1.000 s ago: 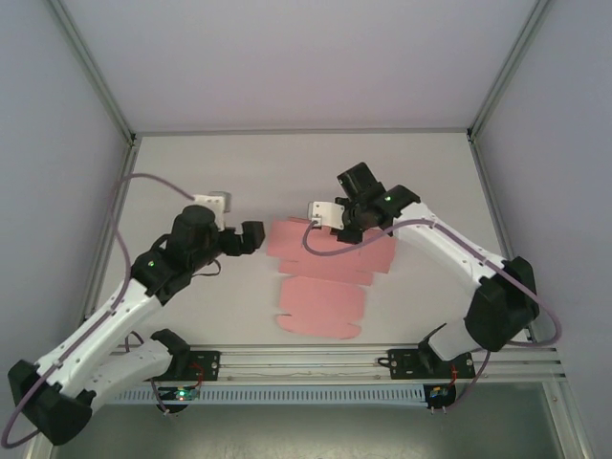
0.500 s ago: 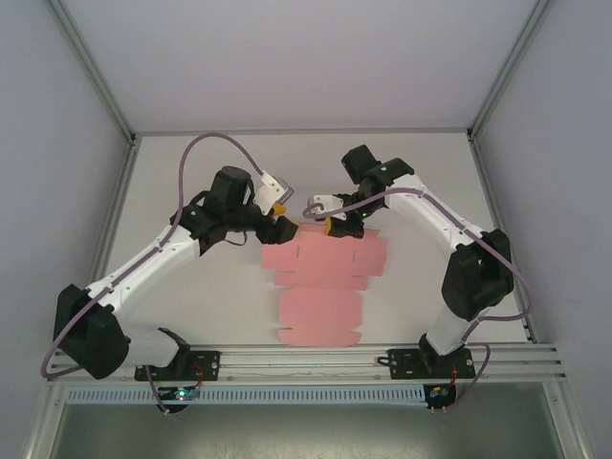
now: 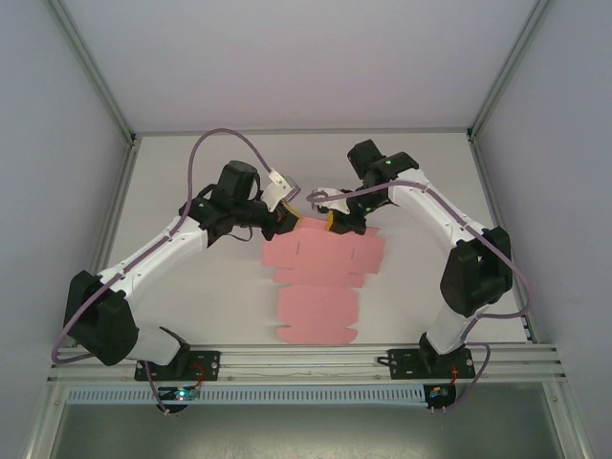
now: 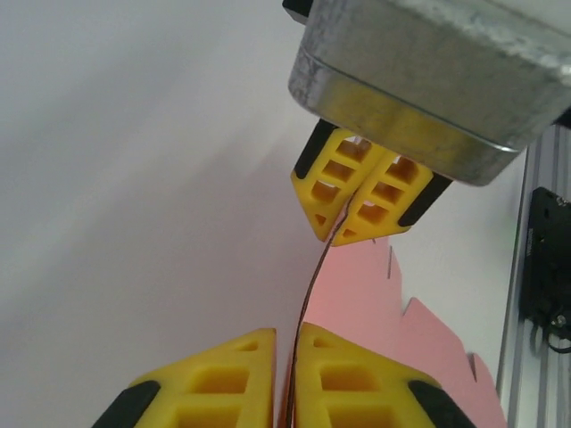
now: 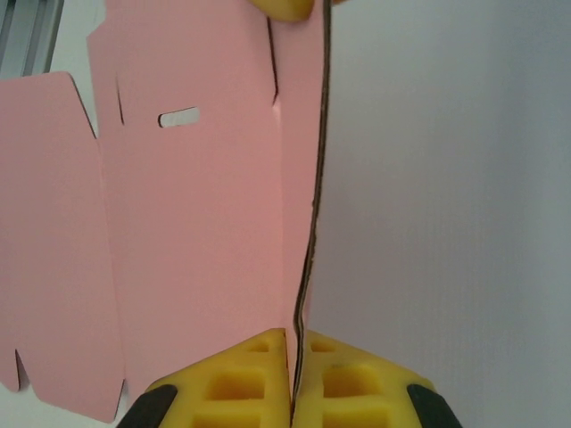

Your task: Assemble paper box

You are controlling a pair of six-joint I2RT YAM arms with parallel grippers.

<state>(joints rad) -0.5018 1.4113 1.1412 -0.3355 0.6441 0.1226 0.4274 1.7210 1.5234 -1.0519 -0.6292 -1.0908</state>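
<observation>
The paper box (image 3: 320,277) is a flat pink die-cut sheet held up off the table at its far edge, with its far flap folded upright. My left gripper (image 3: 284,223) is shut on the left end of that flap. My right gripper (image 3: 337,223) is shut on the flap's right end, facing the left one. In the left wrist view the card edge runs from my left gripper (image 4: 285,374) up to the right gripper (image 4: 361,201), with the pink sheet (image 4: 375,303) to the right. In the right wrist view my right gripper (image 5: 293,374) pinches the thin upright edge, beside the slotted sheet (image 5: 196,223).
An aluminium rail (image 3: 306,359) runs along the near edge in front of the arm bases. Grey walls and frame posts (image 3: 96,67) close in the white table (image 3: 191,287) on three sides. The sheet's near flaps reach close to the rail.
My left gripper swung in from the left of the sheet and shut on the raised far flap. The right arm shifted slightly back while holding its end.
</observation>
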